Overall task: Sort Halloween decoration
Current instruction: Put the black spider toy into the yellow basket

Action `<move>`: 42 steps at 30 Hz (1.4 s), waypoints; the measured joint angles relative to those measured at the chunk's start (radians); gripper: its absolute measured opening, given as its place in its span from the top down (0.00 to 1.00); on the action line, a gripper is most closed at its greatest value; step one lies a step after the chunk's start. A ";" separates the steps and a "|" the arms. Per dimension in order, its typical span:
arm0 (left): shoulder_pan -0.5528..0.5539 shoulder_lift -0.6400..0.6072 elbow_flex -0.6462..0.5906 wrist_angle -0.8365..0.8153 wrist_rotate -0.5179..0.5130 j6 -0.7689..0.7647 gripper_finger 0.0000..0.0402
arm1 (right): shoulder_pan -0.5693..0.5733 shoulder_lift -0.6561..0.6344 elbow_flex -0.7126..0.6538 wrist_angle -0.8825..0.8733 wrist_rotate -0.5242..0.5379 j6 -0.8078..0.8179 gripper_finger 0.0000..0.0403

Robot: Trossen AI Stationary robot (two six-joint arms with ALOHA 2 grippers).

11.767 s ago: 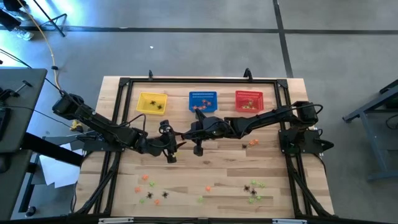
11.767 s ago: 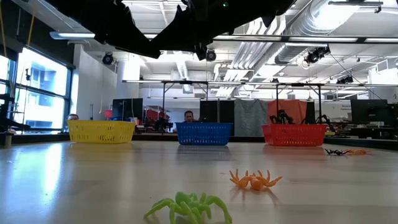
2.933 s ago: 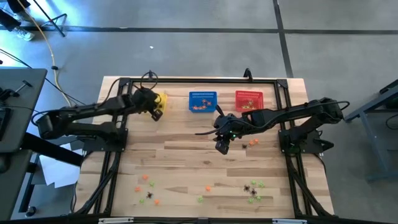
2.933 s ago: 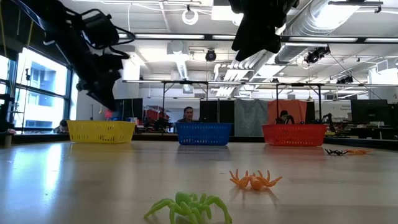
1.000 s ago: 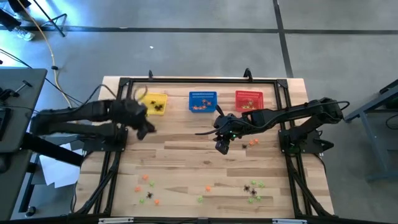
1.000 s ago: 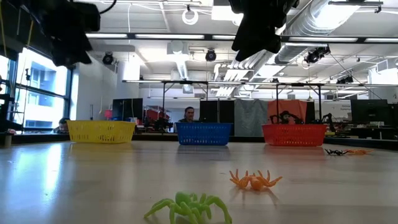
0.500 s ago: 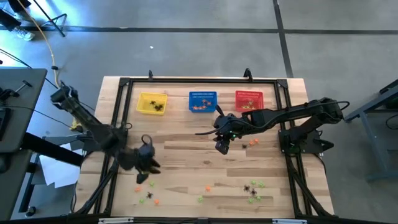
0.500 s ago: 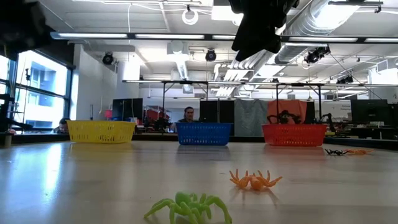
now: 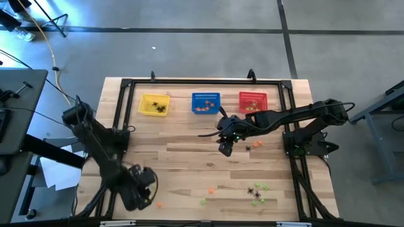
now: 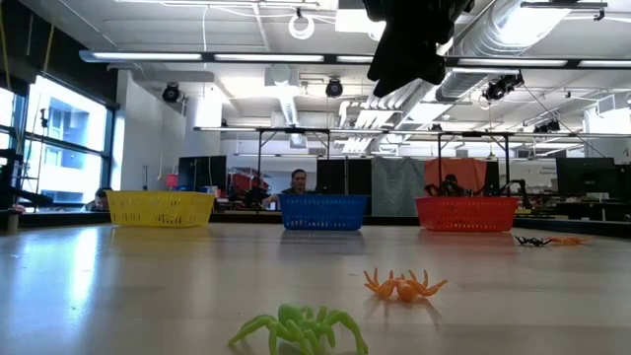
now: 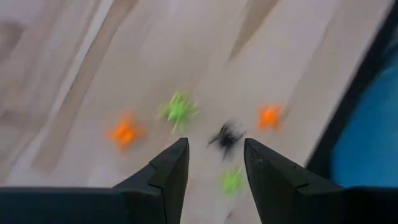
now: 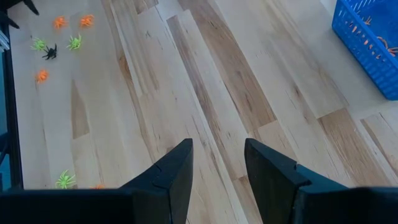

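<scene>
My left gripper (image 11: 213,163) hung over the near left corner of the pale wooden table (image 9: 189,157), its two blunt dark fingers (image 11: 168,171) parted with nothing between them. Under it lay a loose cluster of tiny, leggy plastic trinkets: a black spider (image 11: 226,137) just beyond my fingertips, a light green one (image 11: 178,109) and an orange one (image 11: 124,132) beside it, another orange piece (image 11: 268,116) and a second green piece (image 11: 231,180); all were smeared in my wrist view, so I could not make out their legs. From above, my left arm covered most of that cluster, and only an orange speck (image 9: 159,203) showed beside it. My right gripper (image 12: 217,163) waited over the middle of the table, its fingers also apart and empty, above smooth planks with long brown grain streaks. More trinkets lay near the front edge towards the right, a mix of black and green (image 9: 257,190). At the far edge stood three mesh baskets in a row: yellow (image 9: 154,104), blue (image 9: 206,103) and red (image 9: 252,101), each holding small pieces I could not count. Seen level across the table, a green spider (image 10: 299,328) sat nearest, cut off in part by the frame's lower edge, with an orange spider (image 10: 403,285) behind it.
</scene>
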 joint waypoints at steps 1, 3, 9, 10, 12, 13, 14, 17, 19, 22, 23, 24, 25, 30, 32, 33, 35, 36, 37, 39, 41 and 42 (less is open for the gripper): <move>-0.005 0.030 0.039 -0.062 0.010 -0.001 0.64 | 0.000 0.000 0.000 0.000 0.000 0.000 0.65; -0.010 0.079 0.099 -0.151 0.035 -0.006 0.62 | 0.000 0.000 0.000 0.000 0.000 0.000 0.65; -0.010 0.155 0.201 -0.157 0.096 -0.004 0.56 | 0.000 0.000 0.000 0.000 0.000 0.000 0.65; -0.010 0.158 0.209 -0.159 0.098 0.002 0.55 | 0.000 0.000 0.000 0.000 0.000 0.000 0.65; -0.009 0.158 0.214 -0.158 0.098 0.016 0.52 | 0.000 0.000 0.000 0.000 0.000 0.000 0.65; -0.007 0.159 0.214 -0.162 0.097 0.024 0.51 | 0.000 0.000 0.000 0.000 0.000 0.000 0.65; -0.006 0.160 0.213 -0.170 0.097 0.036 0.50 | 0.000 0.000 0.000 0.000 0.000 0.000 0.65; -0.001 0.160 0.209 -0.174 0.096 0.040 0.49 | 0.000 0.000 0.000 0.000 0.000 0.000 0.65; 0.005 0.160 0.209 -0.176 0.094 0.058 0.48 | 0.000 0.000 0.000 0.000 0.000 0.000 0.65; 0.021 0.160 0.209 -0.175 0.092 0.090 0.48 | 0.000 0.000 0.000 0.000 0.000 0.000 0.65; 0.026 0.160 0.209 -0.174 0.093 0.091 0.48 | 0.000 0.000 0.000 0.000 0.000 0.000 0.65; 0.030 0.160 0.209 -0.169 0.095 0.091 0.48 | 0.000 0.000 0.000 0.000 0.000 0.000 0.65; 0.033 0.160 0.209 -0.159 0.096 0.091 0.48 | 0.000 0.000 0.000 0.000 0.000 0.000 0.65; 0.024 0.182 0.209 -0.104 0.095 0.079 0.48 | 0.000 0.000 0.000 0.000 0.000 0.000 0.65; 0.019 0.194 0.208 -0.107 0.097 0.079 0.48 | 0.000 0.000 0.000 0.000 0.000 0.000 0.65; 0.019 0.200 0.208 -0.110 0.098 0.089 0.48 | 0.000 0.000 0.000 0.000 0.000 0.000 0.65; 0.025 0.208 0.208 -0.128 0.107 0.113 0.48 | 0.000 0.000 0.000 0.000 0.000 0.000 0.65; 0.029 0.209 0.208 -0.133 0.114 0.116 0.48 | 0.000 0.000 0.000 0.000 0.000 0.000 0.65; 0.032 0.210 0.208 -0.133 0.119 0.117 0.48 | 0.000 0.000 0.000 0.000 0.000 0.000 0.65; 0.034 0.207 0.208 -0.129 0.128 0.118 0.48 | 0.000 0.000 0.000 0.000 0.000 0.000 0.65; 0.032 0.205 0.210 -0.100 0.138 0.111 0.48 | 0.000 0.000 0.000 0.000 0.000 0.000 0.65; 0.028 0.205 0.210 -0.082 0.139 0.099 0.48 | 0.000 0.000 0.000 0.000 0.000 0.000 0.65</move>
